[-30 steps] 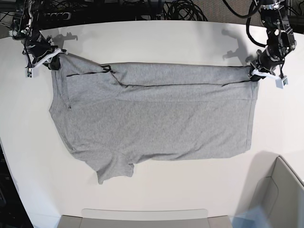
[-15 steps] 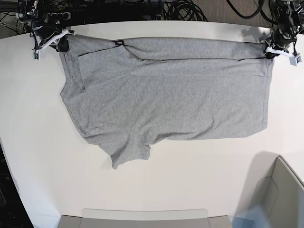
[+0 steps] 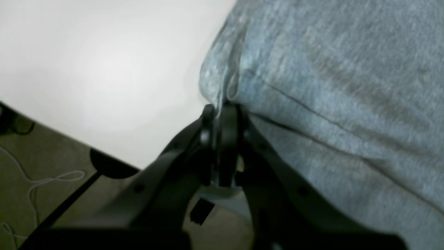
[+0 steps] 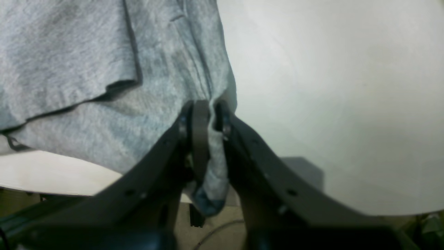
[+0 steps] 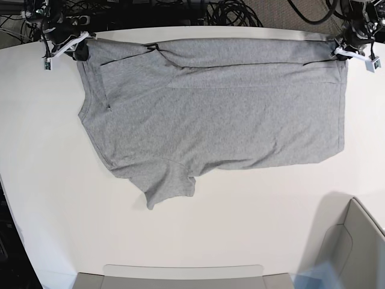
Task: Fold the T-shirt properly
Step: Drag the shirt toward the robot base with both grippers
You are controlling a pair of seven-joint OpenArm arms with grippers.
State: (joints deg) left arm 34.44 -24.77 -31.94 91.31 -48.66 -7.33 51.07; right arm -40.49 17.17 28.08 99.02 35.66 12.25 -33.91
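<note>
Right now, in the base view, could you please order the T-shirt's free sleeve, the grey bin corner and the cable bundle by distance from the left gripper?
1. Cable bundle, top centre, beyond the table.
2. Grey bin corner, bottom right.
3. Free sleeve of the T-shirt, lower left.
Left gripper is top right.

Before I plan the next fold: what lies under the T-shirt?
The T-shirt lies spread on the white table, which shows around it. A folded strip doubles its far edge. Whatever else the cloth covers cannot be seen.

The grey T-shirt lies spread flat, plain side up, along the table's far edge, top edge folded over, one short sleeve pointing toward the near edge.
</note>
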